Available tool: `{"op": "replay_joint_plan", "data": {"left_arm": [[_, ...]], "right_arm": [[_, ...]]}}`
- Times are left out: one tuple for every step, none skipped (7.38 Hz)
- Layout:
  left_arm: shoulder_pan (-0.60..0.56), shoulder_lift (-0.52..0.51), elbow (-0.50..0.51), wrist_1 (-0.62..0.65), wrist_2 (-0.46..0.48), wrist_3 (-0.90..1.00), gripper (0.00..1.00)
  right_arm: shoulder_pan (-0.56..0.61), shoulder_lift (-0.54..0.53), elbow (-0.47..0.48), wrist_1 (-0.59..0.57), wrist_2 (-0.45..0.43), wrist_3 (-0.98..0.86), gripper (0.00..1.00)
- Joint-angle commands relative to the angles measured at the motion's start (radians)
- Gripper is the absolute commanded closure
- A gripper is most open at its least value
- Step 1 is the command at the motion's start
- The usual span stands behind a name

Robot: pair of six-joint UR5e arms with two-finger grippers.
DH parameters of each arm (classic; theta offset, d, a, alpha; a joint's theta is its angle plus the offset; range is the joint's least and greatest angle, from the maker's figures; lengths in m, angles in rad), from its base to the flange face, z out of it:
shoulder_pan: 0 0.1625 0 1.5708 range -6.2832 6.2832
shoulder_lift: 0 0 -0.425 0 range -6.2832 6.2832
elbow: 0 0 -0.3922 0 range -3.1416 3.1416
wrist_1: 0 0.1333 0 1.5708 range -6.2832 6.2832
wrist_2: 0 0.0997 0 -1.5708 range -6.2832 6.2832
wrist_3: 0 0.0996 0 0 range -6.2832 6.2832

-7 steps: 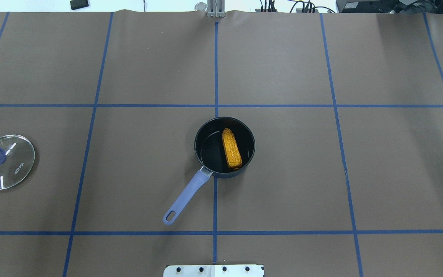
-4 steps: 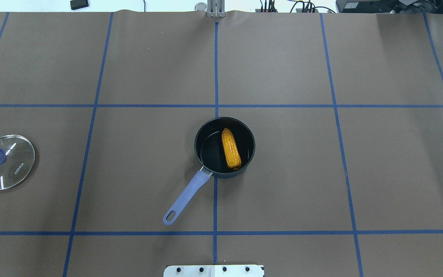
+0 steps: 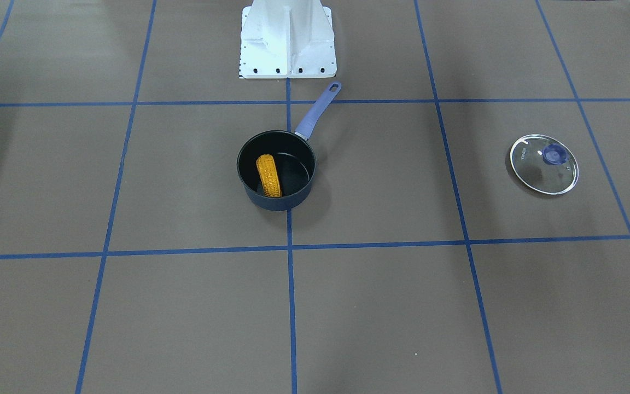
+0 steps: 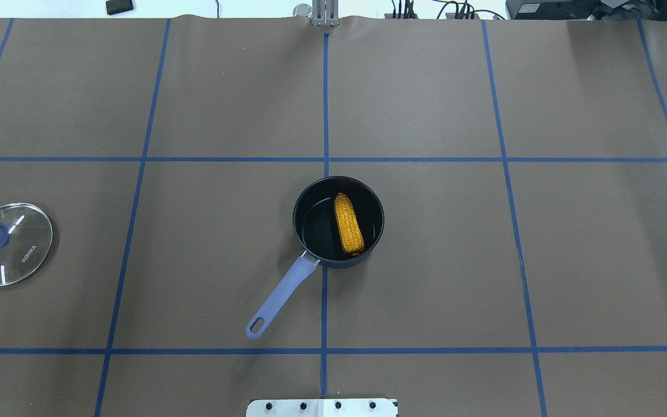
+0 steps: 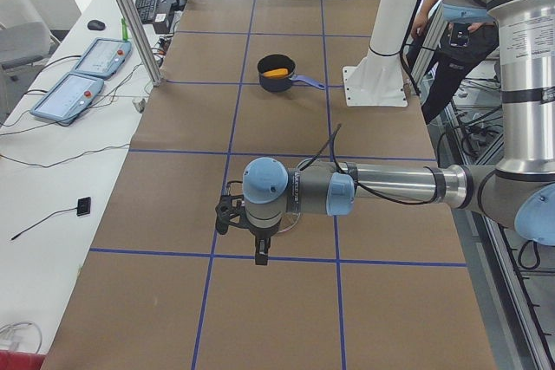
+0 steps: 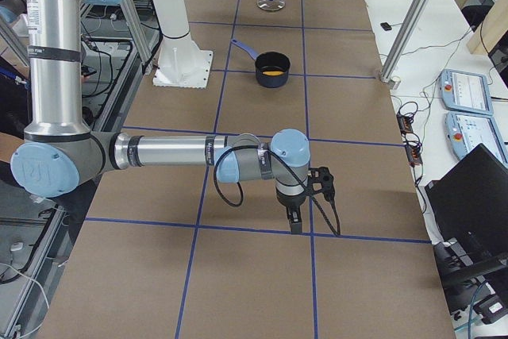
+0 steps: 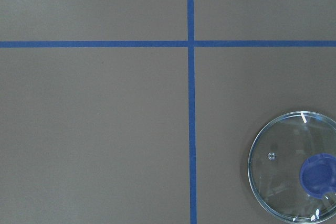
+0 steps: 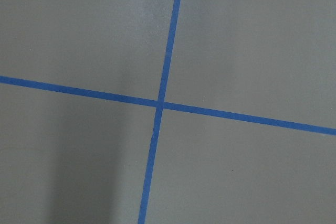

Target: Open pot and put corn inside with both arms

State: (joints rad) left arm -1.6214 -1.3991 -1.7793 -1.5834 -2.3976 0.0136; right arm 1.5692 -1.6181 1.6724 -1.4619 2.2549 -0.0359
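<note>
At the table's centre the pot (image 4: 315, 229) stands open, and the corn (image 4: 349, 225) lies inside it on the right of the floor, tip pointing far, blunt end against the near wall. Its handle (image 4: 280, 297) points near and left. Far to the left, well apart from the pot, the glass lid (image 4: 9, 243) rests flat on the table with its knob up.

Neither arm reaches the middle. The left gripper (image 5: 260, 256) hangs pointing down over the left end of the table, and the right gripper (image 6: 294, 224) does the same over the right end. Each shows only in a side view, so I cannot tell how far the fingers are spread, though nothing is seen in either.

Judging by how things lie, both parts of the task look done, and what is left is only to hold off. Doing that well means keeping both arms out at the table's ends, clear of the handle and lid, so the pot is not nudged and the corn stays settled. The left wrist camera has the lid at its lower right, so that arm should avoid dropping there.

Compared with the overhead pictures from just before, nothing differs: pot, corn and lid sit exactly where they were.
</note>
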Motion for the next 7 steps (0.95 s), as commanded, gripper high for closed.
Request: {"op": "replay_joint_plan", "data": {"left_arm": [[0.000,0.000,0.000,-0.006,0.000,-0.001,0.02],[0.000,0.000,0.000,-0.006,0.000,-0.001,0.02],[0.000,0.000,0.001,-0.006,0.000,-0.001,0.02],[0.000,0.000,0.000,-0.006,0.000,-0.001,0.02],[0.000,0.000,0.000,-0.007,0.000,-0.001,0.02],[0.000,0.000,0.000,-0.007,-0.002,-0.001,0.02],[0.000,0.000,-0.002,-0.007,-0.002,0.000,0.02]], "right_arm": [[0.000,0.004,0.001,0.000,-0.001,0.002,0.00],[0.000,0.006,0.001,0.000,-0.001,0.002,0.00],[0.000,0.007,0.001,0.000,0.003,0.002,0.00],[0.000,0.007,0.001,0.000,0.006,0.002,0.00],[0.000,0.009,0.001,0.000,0.009,0.004,0.00],[0.000,0.012,0.003,-0.001,0.011,0.004,0.00],[0.000,0.015,0.003,-0.003,0.024,0.004,0.00]]}}
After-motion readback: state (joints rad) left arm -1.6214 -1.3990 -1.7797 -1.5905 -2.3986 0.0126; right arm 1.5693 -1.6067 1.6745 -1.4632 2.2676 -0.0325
